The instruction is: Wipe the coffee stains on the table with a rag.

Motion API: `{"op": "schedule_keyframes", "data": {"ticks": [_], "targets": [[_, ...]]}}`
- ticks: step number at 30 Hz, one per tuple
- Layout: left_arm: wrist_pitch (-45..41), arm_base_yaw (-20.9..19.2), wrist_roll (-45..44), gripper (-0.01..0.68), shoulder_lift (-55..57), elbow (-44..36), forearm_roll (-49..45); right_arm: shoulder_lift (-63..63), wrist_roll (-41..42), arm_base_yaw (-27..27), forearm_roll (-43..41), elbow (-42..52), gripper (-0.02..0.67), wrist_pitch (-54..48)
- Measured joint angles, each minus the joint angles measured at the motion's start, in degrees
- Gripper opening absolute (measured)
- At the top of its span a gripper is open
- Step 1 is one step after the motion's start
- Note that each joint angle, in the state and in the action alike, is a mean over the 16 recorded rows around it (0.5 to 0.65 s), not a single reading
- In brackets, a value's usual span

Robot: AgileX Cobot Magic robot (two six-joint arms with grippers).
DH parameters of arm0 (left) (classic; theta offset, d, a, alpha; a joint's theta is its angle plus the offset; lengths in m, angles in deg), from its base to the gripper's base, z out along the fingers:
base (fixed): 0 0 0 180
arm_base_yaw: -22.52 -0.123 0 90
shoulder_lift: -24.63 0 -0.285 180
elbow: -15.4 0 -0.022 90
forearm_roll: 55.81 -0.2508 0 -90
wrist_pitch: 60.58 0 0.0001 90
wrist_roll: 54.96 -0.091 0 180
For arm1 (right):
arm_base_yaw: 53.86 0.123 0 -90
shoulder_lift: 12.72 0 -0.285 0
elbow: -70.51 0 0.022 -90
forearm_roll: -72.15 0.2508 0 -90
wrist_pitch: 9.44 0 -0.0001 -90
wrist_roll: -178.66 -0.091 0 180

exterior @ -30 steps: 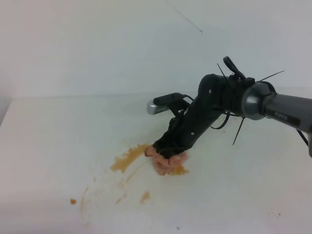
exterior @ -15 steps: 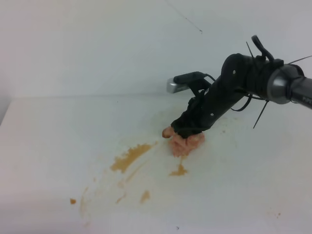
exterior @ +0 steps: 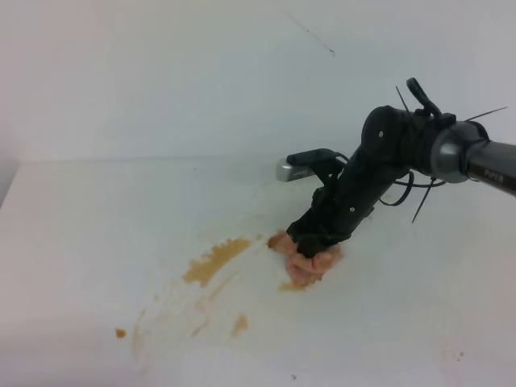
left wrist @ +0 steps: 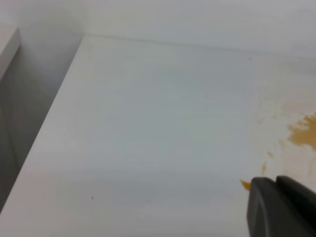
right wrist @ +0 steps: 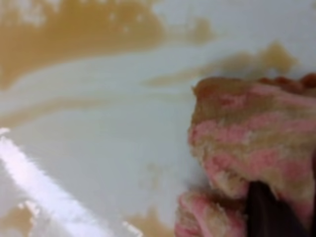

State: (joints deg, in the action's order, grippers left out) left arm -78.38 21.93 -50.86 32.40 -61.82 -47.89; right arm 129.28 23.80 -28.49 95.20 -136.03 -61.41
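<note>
I've dragged the rag back onto the small blotch; right jaws clamp it. Mid-wipe: next, sweep left across the coffee stains. Left jaws' state unclear.

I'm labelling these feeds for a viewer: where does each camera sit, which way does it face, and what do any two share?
Exterior high: raised before the white table, looking down; right claw presses the crumpled pink rag beside the tan-brown coffee stains.
Left wrist: low over the table, facing its far edge; only the left claw tip shows.
Right wrist: on the claw, close against the rag.
All three share the stains.
</note>
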Motion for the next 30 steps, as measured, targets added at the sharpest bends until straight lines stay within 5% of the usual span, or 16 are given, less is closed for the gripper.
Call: {"op": "schedule_keyframes", "data": {"ticks": [13, 30], "targets": [[0.00, 0.00, 0.00, -0.002, -0.19, 0.00, 0.00, 0.87, 0.20, 7.92, 1.43, -0.22, 0.035, -4.21], [0.00, 0.00, 0.00, -0.003, 0.00, 0.00, 0.00, 1.60, 1.49, 16.21, 4.20, -2.76, 0.035, 3.20]]}}
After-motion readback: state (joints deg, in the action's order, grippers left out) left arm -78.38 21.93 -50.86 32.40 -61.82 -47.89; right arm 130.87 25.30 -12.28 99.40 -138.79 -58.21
